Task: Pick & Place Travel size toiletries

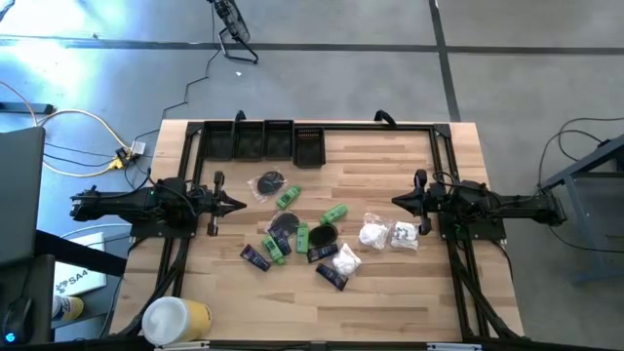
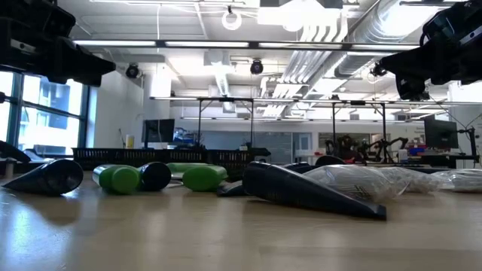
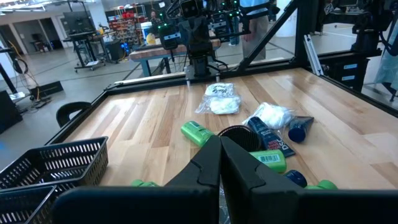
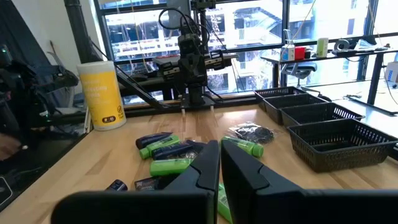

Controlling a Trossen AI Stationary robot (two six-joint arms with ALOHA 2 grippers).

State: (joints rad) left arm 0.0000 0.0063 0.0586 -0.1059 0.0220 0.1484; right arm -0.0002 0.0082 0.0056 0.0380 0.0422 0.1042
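Wooden butcher-block table (image 1: 390, 283), concrete floor around it, seen from above. Left gripper (image 1: 234, 205) and right gripper (image 1: 398, 201) hang at opposite sides, tips pointing inward, both clear of the items; this reads as a parked start pose, nothing picked yet. The toiletries lie in a loose heap between the arms, presumably tipped out for sorting: about four green bottles (image 1: 335, 214), roughly four dark tubes (image 1: 255, 257), three black discs (image 1: 323, 235) and three white wrapped packets (image 1: 374, 234); overlaps make the count uncertain. Four black wire baskets (image 1: 309, 142) line the far edge, probably the drop targets. A white-and-yellow cylinder (image 1: 175, 320) lies at the near left edge, apart from the heap.

Low view: table-top level, open workshop behind. Two green bottles (image 2: 120, 178) and a dark cap show between dark tubes (image 2: 309, 191); clear-wrapped packets (image 2: 361, 179) to the right. Both arms are above, off the surface.

Left wrist view: left gripper (image 3: 221, 163) has its fingers pressed together with nothing between them, aimed at the heap; one green bottle (image 3: 197, 132) sits just ahead.

Right wrist view: right gripper (image 4: 220, 165) is closed likewise and empty; green bottles (image 4: 169, 166) and tubes ahead, three baskets (image 4: 339, 140) visible to the side, the cylinder (image 4: 101, 93) standing near the opposite arm.
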